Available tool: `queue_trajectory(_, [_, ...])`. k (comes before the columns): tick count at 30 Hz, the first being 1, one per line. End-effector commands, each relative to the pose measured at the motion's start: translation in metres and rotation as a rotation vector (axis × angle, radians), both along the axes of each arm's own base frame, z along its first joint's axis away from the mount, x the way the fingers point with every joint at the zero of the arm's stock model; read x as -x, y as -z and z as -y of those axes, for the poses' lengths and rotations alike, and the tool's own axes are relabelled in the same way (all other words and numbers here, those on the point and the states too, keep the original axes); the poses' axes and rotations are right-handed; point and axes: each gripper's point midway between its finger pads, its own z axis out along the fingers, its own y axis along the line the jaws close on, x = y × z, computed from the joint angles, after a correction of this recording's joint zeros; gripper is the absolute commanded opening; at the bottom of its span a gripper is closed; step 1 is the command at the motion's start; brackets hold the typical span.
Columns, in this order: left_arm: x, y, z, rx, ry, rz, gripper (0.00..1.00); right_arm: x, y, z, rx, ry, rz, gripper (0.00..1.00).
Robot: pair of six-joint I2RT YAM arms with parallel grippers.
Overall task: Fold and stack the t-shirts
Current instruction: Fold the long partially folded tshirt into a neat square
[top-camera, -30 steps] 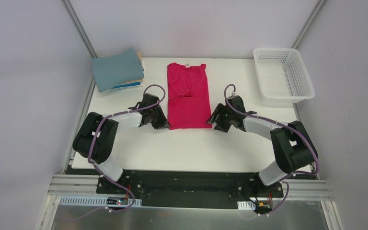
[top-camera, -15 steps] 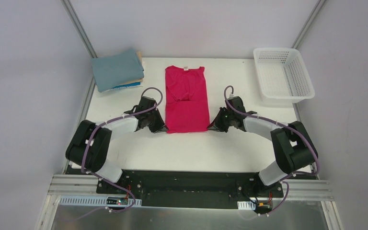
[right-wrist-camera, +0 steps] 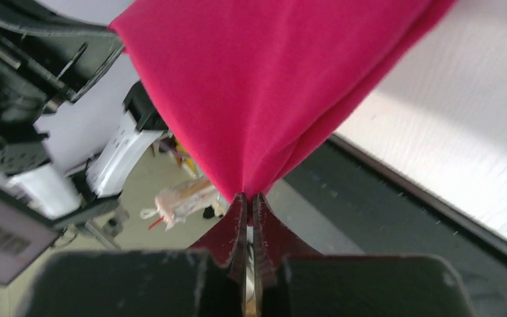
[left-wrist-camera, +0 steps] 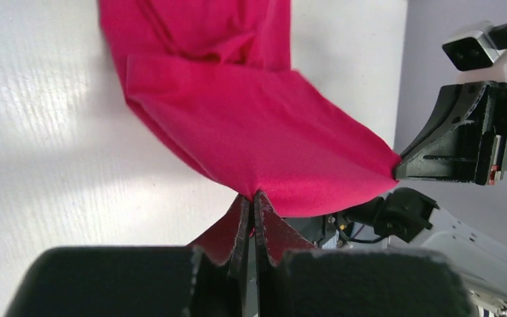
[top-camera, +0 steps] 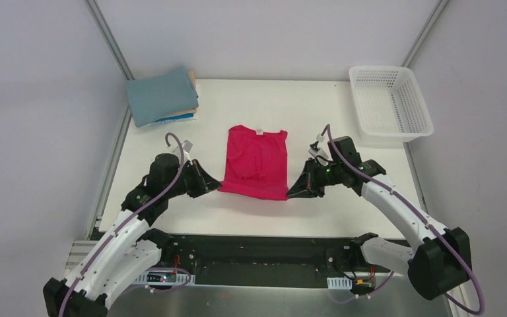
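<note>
The crimson-pink t-shirt (top-camera: pixel 256 162) hangs stretched above the table's near middle, its collar end trailing on the white surface. My left gripper (top-camera: pixel 218 187) is shut on the shirt's lower left corner (left-wrist-camera: pixel 254 191). Opposite it, my right gripper (top-camera: pixel 288 194) is shut on the lower right corner (right-wrist-camera: pixel 247 191). Both pinch the hem between closed fingertips, and the cloth (right-wrist-camera: pixel 264 86) spans taut between them. A stack of folded t-shirts (top-camera: pixel 160 97), dusty teal-grey on top with tan and blue edges below, sits at the table's far left corner.
A white plastic mesh basket (top-camera: pixel 390 102) stands at the far right corner. The white table (top-camera: pixel 370 211) ends at a black rail along the near edge. Grey walls close in on both sides.
Both grippers have shut on the shirt's bottom corners, lifted them and pulled the shirt toward the near edge. The arms have drawn back and risen; the collar has slid nearer.
</note>
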Motion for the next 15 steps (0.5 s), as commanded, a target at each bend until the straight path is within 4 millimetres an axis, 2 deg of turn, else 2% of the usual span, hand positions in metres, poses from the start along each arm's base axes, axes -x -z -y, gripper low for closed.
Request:
queue_trajectory(1, [0.024, -0.024, -0.002, 0.036, 0.038, 0.014, 0.0, 0.038, -0.054, -0.002, -0.135, -0.121, -0.038, 0.0])
queue_trajectory(4, [0.024, -0.038, -0.004, 0.039, 0.031, 0.055, 0.0, 0.034, -0.063, -0.002, -0.139, -0.106, -0.003, 0.0])
queue_trajectory(7, [0.013, -0.045, -0.009, 0.013, -0.012, 0.078, 0.0, 0.021, -0.064, 0.0, -0.111, -0.067, 0.036, 0.0])
queue_trajectory(11, [-0.013, -0.05, -0.02, -0.053, -0.116, 0.105, 0.0, -0.005, -0.059, 0.002, -0.076, 0.004, 0.076, 0.0])
queue_trajectory(15, [-0.042, -0.068, -0.02, -0.08, -0.165, 0.162, 0.0, -0.033, -0.061, 0.006, -0.045, 0.058, 0.131, 0.0])
